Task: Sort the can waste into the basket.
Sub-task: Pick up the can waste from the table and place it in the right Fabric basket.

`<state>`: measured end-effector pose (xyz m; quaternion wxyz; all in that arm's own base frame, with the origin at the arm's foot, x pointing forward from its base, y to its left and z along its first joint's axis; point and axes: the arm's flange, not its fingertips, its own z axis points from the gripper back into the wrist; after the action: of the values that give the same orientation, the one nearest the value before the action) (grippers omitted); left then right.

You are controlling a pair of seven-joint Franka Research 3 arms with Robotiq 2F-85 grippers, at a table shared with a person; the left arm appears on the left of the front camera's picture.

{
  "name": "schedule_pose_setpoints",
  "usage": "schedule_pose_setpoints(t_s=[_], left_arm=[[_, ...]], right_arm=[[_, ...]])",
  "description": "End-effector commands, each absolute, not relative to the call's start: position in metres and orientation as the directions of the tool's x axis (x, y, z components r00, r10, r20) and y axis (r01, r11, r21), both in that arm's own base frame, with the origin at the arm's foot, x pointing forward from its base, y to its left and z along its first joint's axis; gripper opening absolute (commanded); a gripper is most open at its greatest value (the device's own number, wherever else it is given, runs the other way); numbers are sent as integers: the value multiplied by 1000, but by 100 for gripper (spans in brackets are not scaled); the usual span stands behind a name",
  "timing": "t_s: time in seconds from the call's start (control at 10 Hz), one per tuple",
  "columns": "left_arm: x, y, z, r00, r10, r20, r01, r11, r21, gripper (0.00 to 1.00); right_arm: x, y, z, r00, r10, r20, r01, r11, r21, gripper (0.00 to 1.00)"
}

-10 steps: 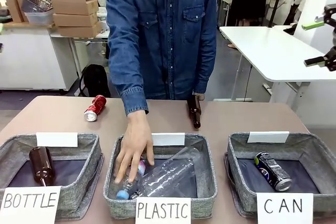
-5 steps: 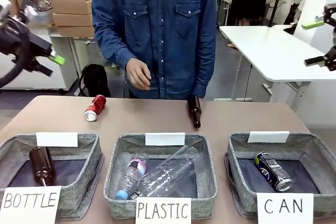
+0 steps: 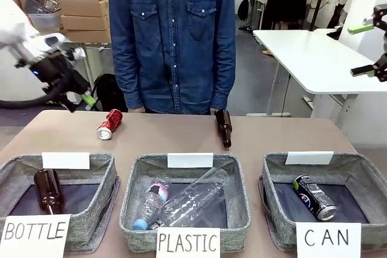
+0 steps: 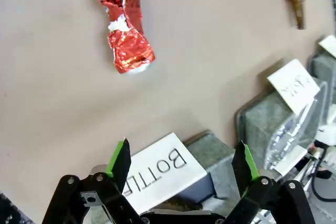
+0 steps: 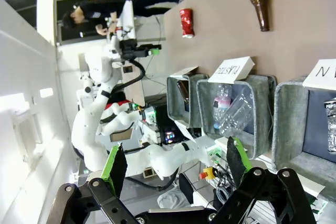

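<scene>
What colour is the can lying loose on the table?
The can is shiny red, crumpled, with a silver end; the left wrist view shows it best.

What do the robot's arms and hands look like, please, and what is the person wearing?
The left arm is white, with a black cable beside it. The left hand and the right hand are black, each with two fingers tipped in green pads. The person wears a long-sleeved blue denim shirt with buttoned chest pockets.
</scene>
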<state>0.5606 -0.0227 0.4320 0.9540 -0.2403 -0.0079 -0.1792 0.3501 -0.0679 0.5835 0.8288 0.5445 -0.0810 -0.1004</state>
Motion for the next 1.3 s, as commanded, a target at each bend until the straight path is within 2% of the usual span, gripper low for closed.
schedule_pose_setpoints(t_s=[0.0, 0.1, 0.2, 0.3, 0.4, 0.5, 0.6, 0.9, 1.2], left_arm=[[581, -36, 424, 950, -308, 55, 307, 881, -360, 100], [587, -46, 415, 954, -295, 62, 297, 886, -357, 100], [585, -58, 425, 961, -271, 58, 234, 685, -690, 100], [580, -44, 410, 943, -325, 67, 324, 862, -390, 100], [580, -44, 410, 943, -325, 67, 324, 862, -390, 100], [584, -58, 409, 950, -307, 58, 294, 819, -493, 100], [589, -61, 405, 988, -121, 101, 150, 917, -370, 100], [603, -66, 382, 991, -118, 60, 131, 942, -309, 100], [616, -67, 356, 992, -88, 87, 106, 968, -229, 100]], right_arm=[[351, -70, 584, 970, -240, 41, 60, 396, 916, 100], [351, -70, 584, 970, -240, 41, 60, 396, 916, 100], [351, -70, 584, 970, -240, 41, 60, 396, 916, 100], [351, -70, 584, 970, -240, 41, 60, 396, 916, 100], [351, -70, 584, 970, -240, 41, 60, 396, 916, 100], [351, -70, 584, 970, -240, 41, 60, 396, 916, 100], [351, -70, 584, 970, -240, 41, 60, 396, 916, 100], [351, -70, 584, 970, -240, 41, 60, 396, 916, 100], [351, -70, 584, 970, -240, 41, 60, 396, 916, 100]])
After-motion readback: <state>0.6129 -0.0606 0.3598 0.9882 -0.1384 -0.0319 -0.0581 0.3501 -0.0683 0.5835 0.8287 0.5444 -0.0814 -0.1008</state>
